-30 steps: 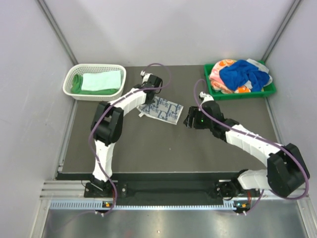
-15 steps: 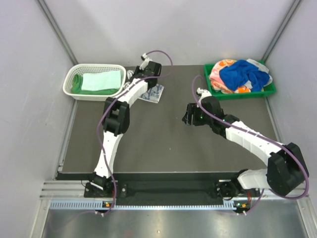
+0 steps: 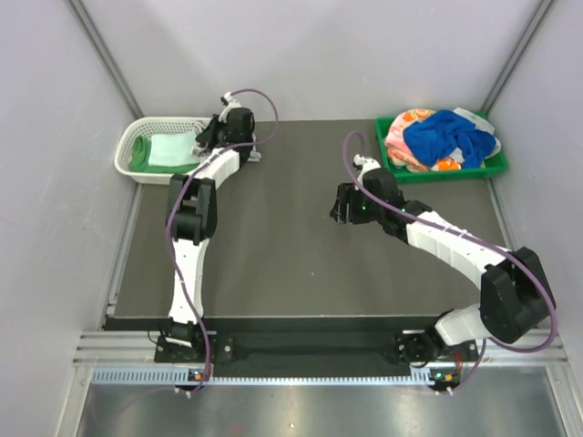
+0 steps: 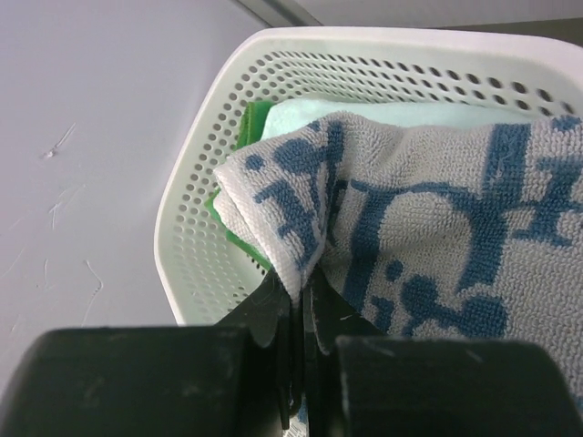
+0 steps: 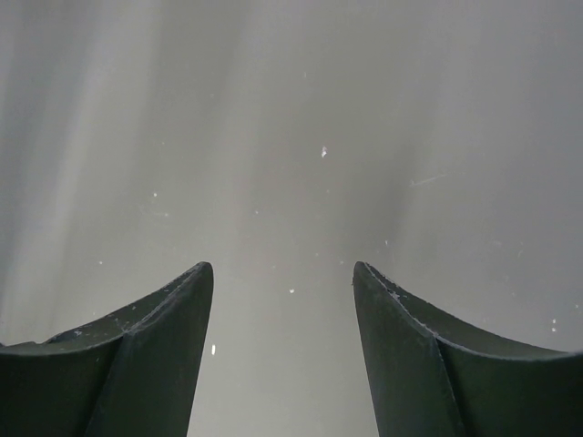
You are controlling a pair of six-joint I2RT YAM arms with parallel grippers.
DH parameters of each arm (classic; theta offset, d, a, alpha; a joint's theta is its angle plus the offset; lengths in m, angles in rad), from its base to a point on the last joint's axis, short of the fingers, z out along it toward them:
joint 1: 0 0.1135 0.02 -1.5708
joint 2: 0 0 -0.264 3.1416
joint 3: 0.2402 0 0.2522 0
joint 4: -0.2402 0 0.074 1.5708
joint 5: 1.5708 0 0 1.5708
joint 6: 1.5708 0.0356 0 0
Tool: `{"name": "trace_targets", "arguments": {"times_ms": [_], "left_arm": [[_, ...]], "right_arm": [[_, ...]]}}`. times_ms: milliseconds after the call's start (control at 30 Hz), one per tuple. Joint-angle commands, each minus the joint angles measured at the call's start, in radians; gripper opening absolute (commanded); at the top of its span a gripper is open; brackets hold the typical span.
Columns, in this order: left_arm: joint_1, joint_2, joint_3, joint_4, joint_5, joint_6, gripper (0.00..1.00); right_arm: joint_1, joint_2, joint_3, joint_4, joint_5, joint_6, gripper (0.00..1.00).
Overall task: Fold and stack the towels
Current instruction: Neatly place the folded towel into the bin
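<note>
Over counter (image 3: 273,255) at upper left, stacking step: left end effector (image 4: 296,300) pinching patterned towel (image 4: 437,237) above basket (image 4: 196,228), right end effector (image 5: 281,273) spread, empty; next, likely lowering onto mint towel (image 4: 401,114), releasing.

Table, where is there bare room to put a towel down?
The wide dark mat between left arm and right arm is bare, and so is the far strip between white basket and green tray. Crowded: basket and tray, both full of towels.
</note>
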Motion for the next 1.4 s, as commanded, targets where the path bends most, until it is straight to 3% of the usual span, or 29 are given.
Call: {"name": "trace_targets", "arguments": {"times_ms": [0,567,767,833,867,900,933,1000,1200,1367], "left_arm": [[0.044,-0.081,-0.03,0.171,-0.007,0.049,0.0],[0.211,-0.029,-0.053,0.289,0.091,0.039,0.0],[0.287,0.037,0.074,0.119,0.103,-0.078,0.0],[0.297,0.051,0.126,0.011,0.141,-0.157,0.21],[0.297,0.057,0.135,-0.008,0.146,-0.188,0.49],[0.294,0.06,0.14,-0.027,0.155,-0.202,0.61],[0.293,0.059,0.148,-0.063,0.161,-0.217,0.81],[0.291,0.049,0.151,-0.093,0.174,-0.271,0.87],[0.259,-0.036,0.087,-0.096,0.192,-0.351,0.88],[0.19,-0.156,-0.067,-0.062,0.232,-0.454,0.89]], "right_arm": [[0.001,0.017,0.066,0.009,0.001,-0.013,0.63],[0.075,0.138,0.205,-0.074,0.05,-0.027,0.62],[0.104,0.19,0.247,-0.089,0.05,-0.029,0.62],[0.108,0.202,0.25,-0.088,0.071,-0.027,0.62],[0.11,0.207,0.255,-0.091,0.074,-0.027,0.62],[0.112,0.209,0.255,-0.091,0.074,-0.026,0.62],[0.112,0.207,0.256,-0.091,0.079,-0.027,0.62],[0.112,0.196,0.252,-0.091,0.087,-0.026,0.62],[0.112,0.15,0.223,-0.089,0.129,-0.038,0.63],[0.087,0.098,0.23,-0.103,0.192,-0.053,0.63]]}}
